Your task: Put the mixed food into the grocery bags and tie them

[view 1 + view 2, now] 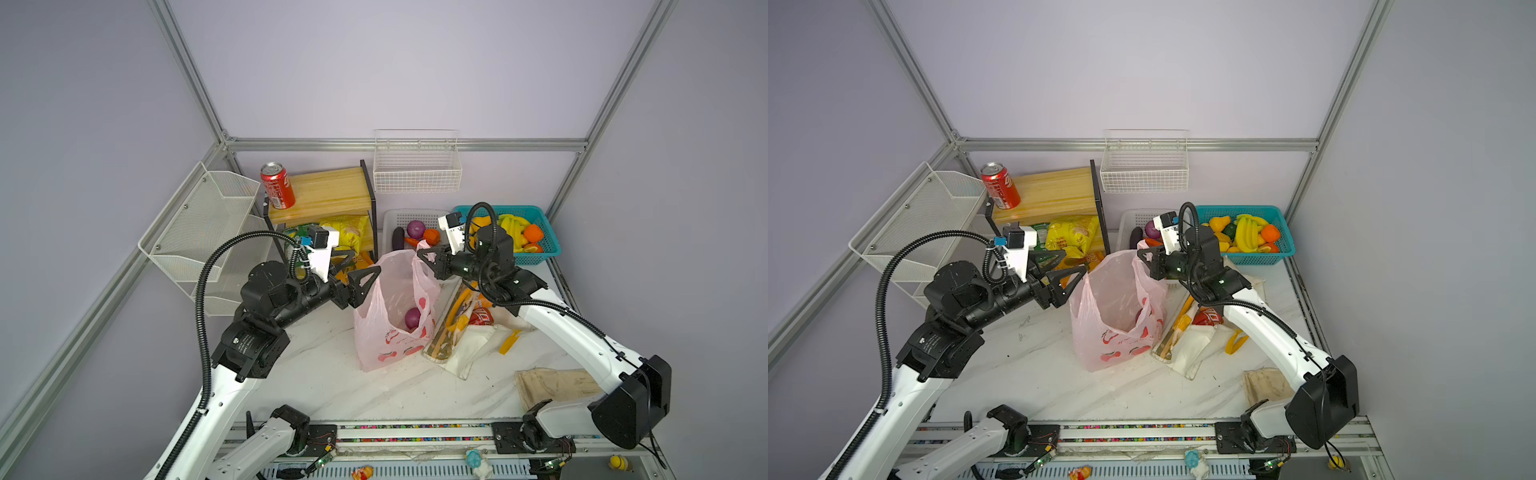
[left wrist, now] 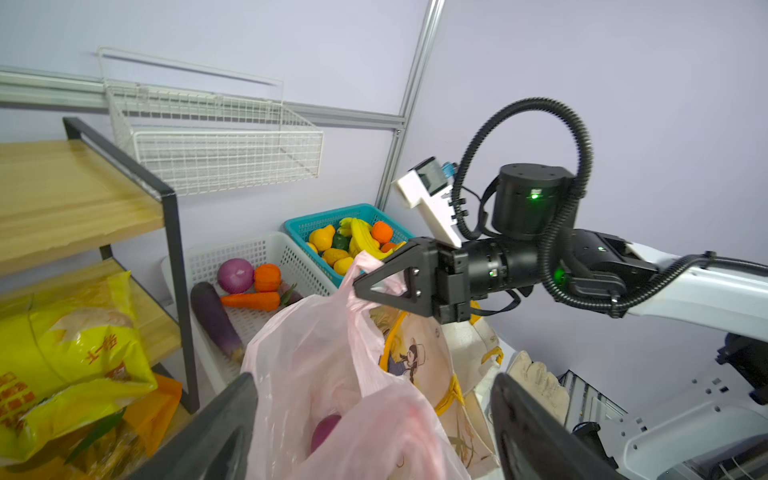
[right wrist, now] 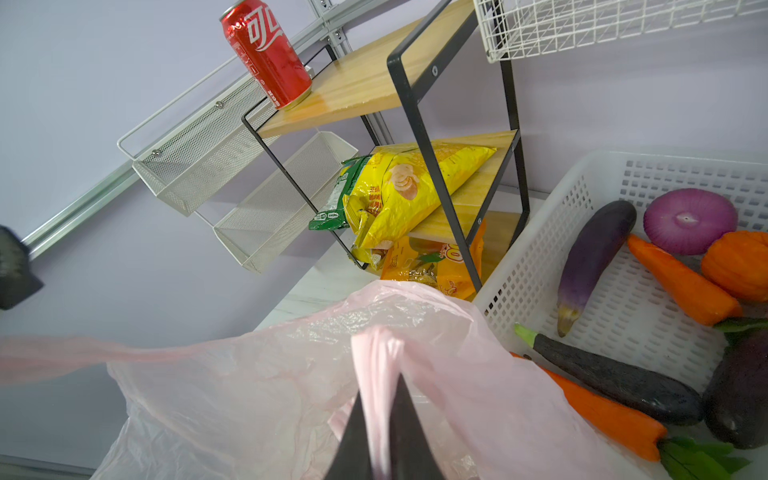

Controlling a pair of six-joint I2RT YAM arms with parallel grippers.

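Though the pink bag (image 1: 384, 291) veils the onion (image 1: 412, 318) inside, I see L gripper (image 1: 367, 262) wide, R gripper (image 1: 422, 254) pinching its handle

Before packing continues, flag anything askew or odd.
The white tote lies slumped on the table, a red package showing at its mouth. The pink bag is gripped at one handle only, by the right gripper; the left gripper stands open.

Bright, even, soft light with faint shadows; wide-angle bending toward the edges.
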